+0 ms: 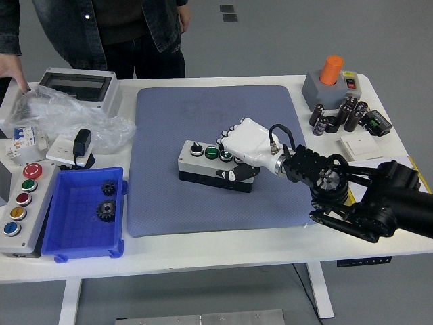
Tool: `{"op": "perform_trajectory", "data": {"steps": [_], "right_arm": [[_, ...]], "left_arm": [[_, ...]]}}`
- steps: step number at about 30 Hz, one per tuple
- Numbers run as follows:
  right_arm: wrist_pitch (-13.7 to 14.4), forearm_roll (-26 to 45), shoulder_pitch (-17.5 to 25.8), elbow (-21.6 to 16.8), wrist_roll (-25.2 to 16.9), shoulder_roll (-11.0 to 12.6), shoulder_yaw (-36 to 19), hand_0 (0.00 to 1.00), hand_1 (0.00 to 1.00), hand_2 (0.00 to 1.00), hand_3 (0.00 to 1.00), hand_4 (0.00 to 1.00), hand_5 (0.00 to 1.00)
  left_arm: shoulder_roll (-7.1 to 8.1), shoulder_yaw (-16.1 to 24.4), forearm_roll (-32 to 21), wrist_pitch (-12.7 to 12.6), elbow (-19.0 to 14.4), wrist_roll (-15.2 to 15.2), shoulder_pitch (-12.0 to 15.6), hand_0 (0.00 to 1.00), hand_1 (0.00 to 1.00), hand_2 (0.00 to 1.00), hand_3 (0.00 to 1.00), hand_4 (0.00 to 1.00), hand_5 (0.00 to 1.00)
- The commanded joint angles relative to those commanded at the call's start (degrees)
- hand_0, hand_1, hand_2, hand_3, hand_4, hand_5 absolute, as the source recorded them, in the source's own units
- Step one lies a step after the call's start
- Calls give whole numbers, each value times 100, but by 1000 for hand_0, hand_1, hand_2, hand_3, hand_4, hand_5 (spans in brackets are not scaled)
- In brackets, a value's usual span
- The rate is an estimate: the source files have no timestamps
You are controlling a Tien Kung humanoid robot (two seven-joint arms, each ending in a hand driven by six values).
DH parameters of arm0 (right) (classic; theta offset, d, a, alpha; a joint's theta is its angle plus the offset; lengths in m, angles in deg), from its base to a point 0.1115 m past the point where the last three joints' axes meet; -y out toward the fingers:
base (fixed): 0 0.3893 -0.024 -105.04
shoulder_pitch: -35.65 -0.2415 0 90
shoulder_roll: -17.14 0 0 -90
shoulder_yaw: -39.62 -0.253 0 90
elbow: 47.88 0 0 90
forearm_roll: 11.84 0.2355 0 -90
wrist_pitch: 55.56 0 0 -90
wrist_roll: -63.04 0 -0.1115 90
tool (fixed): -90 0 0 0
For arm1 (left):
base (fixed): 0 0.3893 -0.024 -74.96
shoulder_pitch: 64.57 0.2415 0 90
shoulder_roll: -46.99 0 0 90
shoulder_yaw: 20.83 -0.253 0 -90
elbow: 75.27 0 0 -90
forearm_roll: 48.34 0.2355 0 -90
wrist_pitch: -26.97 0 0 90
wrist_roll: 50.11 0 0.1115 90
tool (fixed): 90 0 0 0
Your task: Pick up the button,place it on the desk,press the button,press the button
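The button box [197, 162] is a grey box with a black base, a black knob and green buttons on top. It lies a little askew on the blue mat [203, 108], near its middle. My right hand [237, 154], white on a black arm, covers the box's right end. Its fingers curl over the top and the thumb presses the front side, so it is shut on the box. The buttons at the right end are hidden under the hand. My left hand is out of view.
A blue tray [67, 245] holds two gears [106, 210] at the front left, beside a long box of coloured buttons [22, 200]. A plastic bag [61, 115] and a grey enclosure [78, 84] lie back left. An orange-button box [331, 82] and capacitors [338, 115] stand back right. A person's hand [12, 68] rests at the far left.
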Motion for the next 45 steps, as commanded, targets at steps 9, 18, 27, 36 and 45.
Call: {"op": "perform_trajectory", "data": {"steps": [9, 18, 27, 36, 45], "right_arm": [[-10, 139, 17, -264, 310, 111, 222, 211, 558, 802, 715, 677, 25], [7, 380, 81, -322, 741, 175, 392, 190, 517, 998, 998, 947, 259], [146, 384, 102, -531, 857, 301, 261, 180, 486, 998, 998, 998, 409], [313, 511, 39, -1038, 861, 587, 84, 147, 415, 998, 998, 998, 506], [114, 540, 85, -753, 1056, 453, 190, 140, 399, 998, 998, 998, 554]], "left_arm": [[-9, -31, -21, 20, -1, -17, 25, 576, 629, 588, 606, 533, 262], [-20, -50, -33, 27, 0, -41, 43, 576, 628, 588, 605, 530, 260], [-22, -65, -61, 51, 4, -57, 53, 574, 627, 589, 604, 529, 259], [-22, -105, -96, 97, 8, -62, 52, 573, 624, 590, 604, 524, 252], [-19, -120, -103, 122, 7, -77, 31, 572, 625, 589, 604, 523, 251]]}}
